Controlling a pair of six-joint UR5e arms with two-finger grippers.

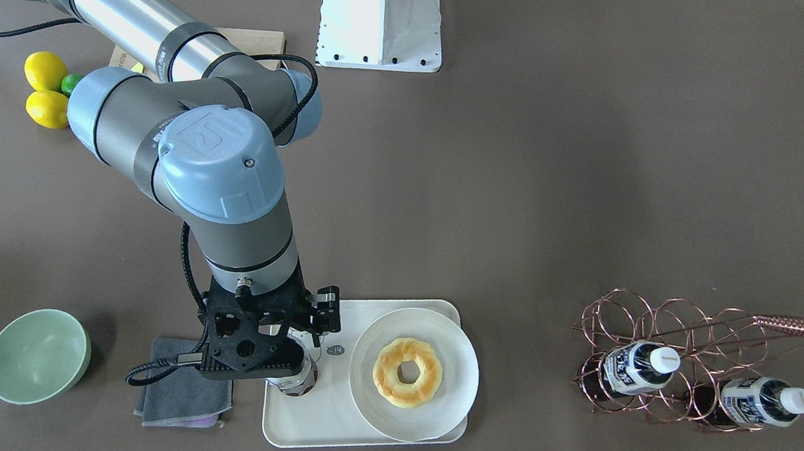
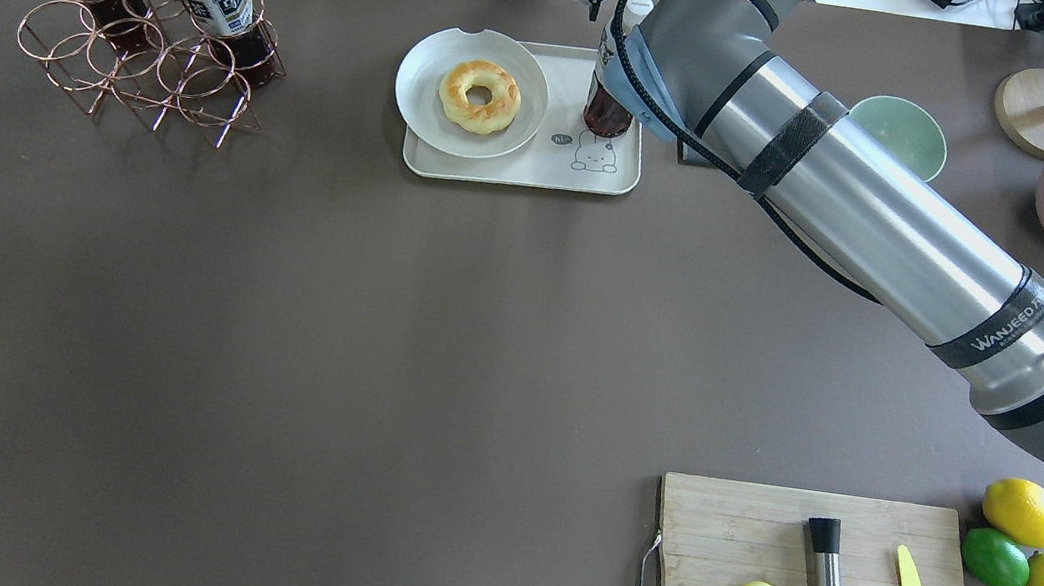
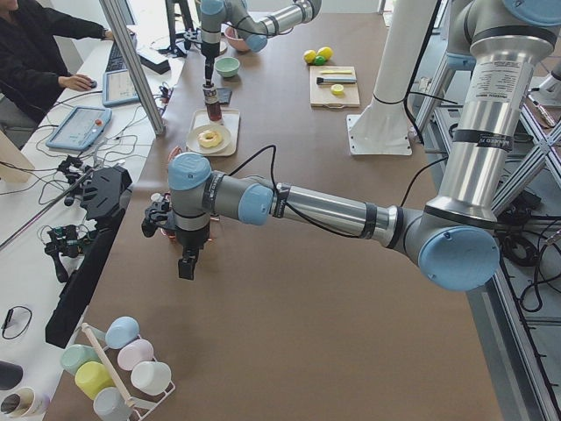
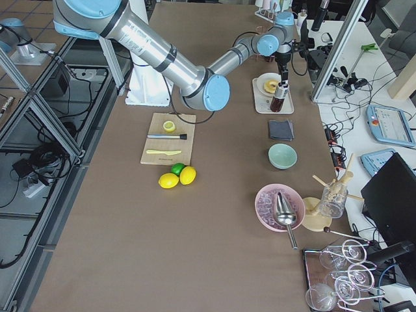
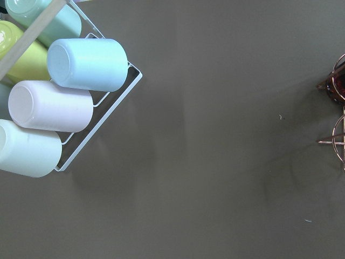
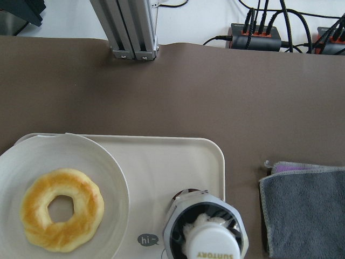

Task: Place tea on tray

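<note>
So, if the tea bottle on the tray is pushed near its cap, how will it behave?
The tea is tall and narrow and stands upright on the tray, so a push near the cap would probably tip it. Dark liquid fills it, so it is likely heavy for its size. Being round, it may roll if it falls.

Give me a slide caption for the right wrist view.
Tea bottle upright on cream tray, beside plated doughnut; grey cloth alongside.
</note>
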